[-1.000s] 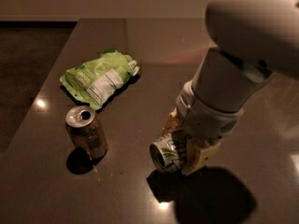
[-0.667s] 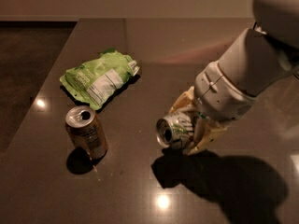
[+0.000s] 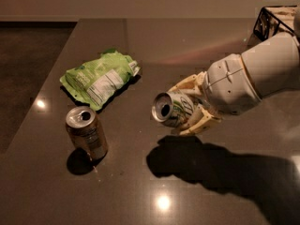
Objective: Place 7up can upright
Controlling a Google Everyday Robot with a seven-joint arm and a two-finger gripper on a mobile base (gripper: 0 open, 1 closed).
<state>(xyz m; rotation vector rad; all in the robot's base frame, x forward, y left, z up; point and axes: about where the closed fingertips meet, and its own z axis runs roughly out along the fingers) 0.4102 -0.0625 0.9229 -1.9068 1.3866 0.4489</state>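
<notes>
The 7up can (image 3: 171, 108), white and green with a silver top, is held on its side in the air above the dark table (image 3: 154, 46); its open pull-tab end faces left toward the camera. My gripper (image 3: 190, 108) comes in from the right and is shut on the can, with cream fingers (image 3: 199, 124) around its body. The can's shadow lies on the table below it.
A brown-gold can (image 3: 86, 131) stands upright at the front left. A green snack bag (image 3: 101, 78) lies flat behind it. A dark wire rack (image 3: 274, 18) stands at the back right. The table's left edge runs diagonally beside the bag.
The arm has moved farther back over the table and lifted. The can in the gripper has risen off the table and moved slightly toward the middle, its open end still facing left.
</notes>
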